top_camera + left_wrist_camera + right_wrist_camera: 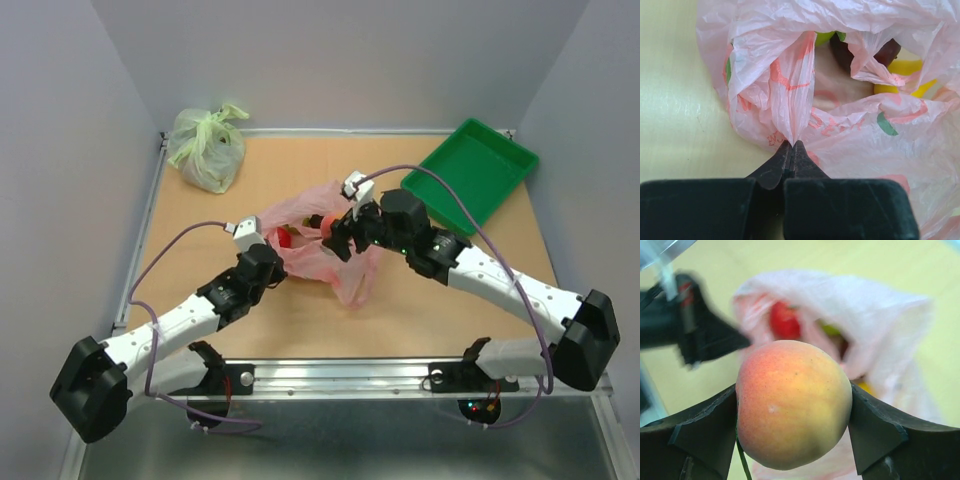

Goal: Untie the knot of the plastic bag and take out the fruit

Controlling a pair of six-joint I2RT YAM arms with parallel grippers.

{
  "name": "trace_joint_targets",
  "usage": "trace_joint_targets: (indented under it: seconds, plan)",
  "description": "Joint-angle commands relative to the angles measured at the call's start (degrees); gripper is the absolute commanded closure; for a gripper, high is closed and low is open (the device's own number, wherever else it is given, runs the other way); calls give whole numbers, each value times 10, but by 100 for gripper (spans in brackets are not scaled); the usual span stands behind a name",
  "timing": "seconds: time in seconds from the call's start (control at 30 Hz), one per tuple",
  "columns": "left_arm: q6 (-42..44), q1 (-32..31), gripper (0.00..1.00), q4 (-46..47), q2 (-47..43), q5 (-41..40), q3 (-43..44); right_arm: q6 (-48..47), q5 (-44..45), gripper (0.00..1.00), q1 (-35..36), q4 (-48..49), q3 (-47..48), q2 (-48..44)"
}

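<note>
A tan table [300, 165] is filling the workspace, with plain grey walls closing it in on three sides. A green tray [478, 170] is sitting at the far right corner, and a tied pale green bag [208, 148] is resting at the far left corner, well apart from the work.

The pink plastic bag [352, 278] is lying at mid-table between the two arms, its mouth gaping open. Inside, a red fruit [785, 320], a yellow fruit [905, 75] and a dark purple fruit [840, 50] are showing through the opening.

The left gripper [791, 145] is pinching a fold of the bag's rim, jaws fully closed on the plastic. The right gripper [338, 240] is hanging over the bag, jaws standing wide and clamping a peach-coloured fruit [792, 400] between both pads.
</note>
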Motion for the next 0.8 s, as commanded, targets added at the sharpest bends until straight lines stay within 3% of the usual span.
trace_joint_targets:
  seconds: [0.0, 0.07, 0.17, 0.23, 0.47, 0.53, 0.6, 0.63, 0.67, 0.7, 0.77]
  plan:
    - [29, 3, 100, -15, -13, -15, 18, -37, 163, 83, -42, 0, 71, 10]
    - [30, 3, 100, -14, -28, -12, 8, -24, 239, 83, -87, 0, 102, 38]
    - [33, 3, 100, -14, -47, 1, -1, 32, 265, 83, -213, 1, 132, 108]
    - [32, 3, 100, -14, -58, 8, -5, 53, 281, 83, -254, 3, 151, 137]
    - [27, 3, 100, -6, -78, 33, -18, 163, 274, 80, -428, 7, 180, 261]
    - [26, 3, 100, -2, -82, 36, -22, 188, 267, 75, -470, 8, 190, 301]
    - [23, 3, 100, 3, -85, 40, -25, 195, 269, 61, -496, 7, 198, 323]
    - [22, 3, 100, 5, -85, 42, -26, 194, 272, 36, -500, 7, 200, 334]
    - [22, 3, 100, 7, -85, 43, -27, 190, 280, 23, -502, 7, 204, 349]
    - [23, 3, 100, 8, -84, 47, -28, 187, 284, 3, -503, 7, 207, 352]
    - [22, 3, 100, 11, -85, 50, -29, 187, 286, 0, -503, 7, 204, 349]
